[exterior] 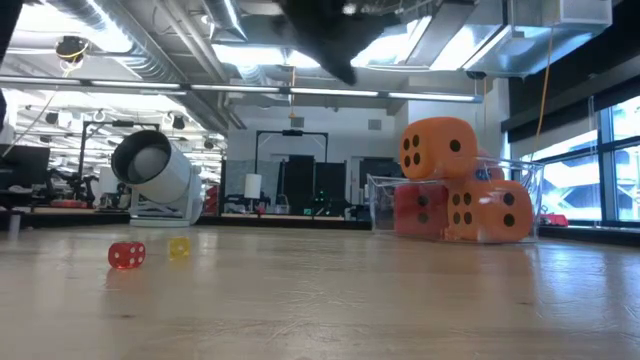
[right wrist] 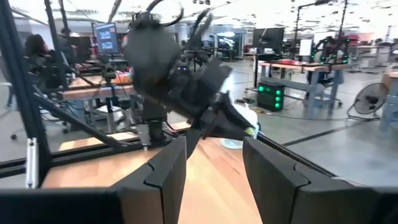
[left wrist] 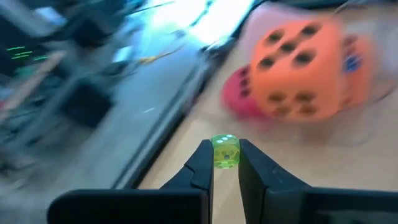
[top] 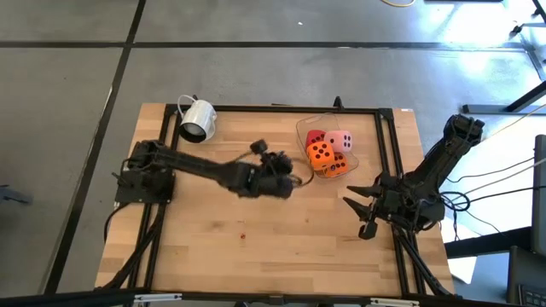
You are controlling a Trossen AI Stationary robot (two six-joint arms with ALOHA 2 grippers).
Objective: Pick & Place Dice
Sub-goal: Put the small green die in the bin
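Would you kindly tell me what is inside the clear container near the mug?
The clear container holds a pink die, a red die and two orange dice. Its floor beneath them is covered.

You get the table [top: 256, 247] from straight overhead; low camera sits at tabletop level. Both share the dice [top: 328, 152], which your left wrist camera sees close up.

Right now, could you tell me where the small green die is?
The small green die is pinched in the left gripper, raised mid-table beside the clear container of big dice.
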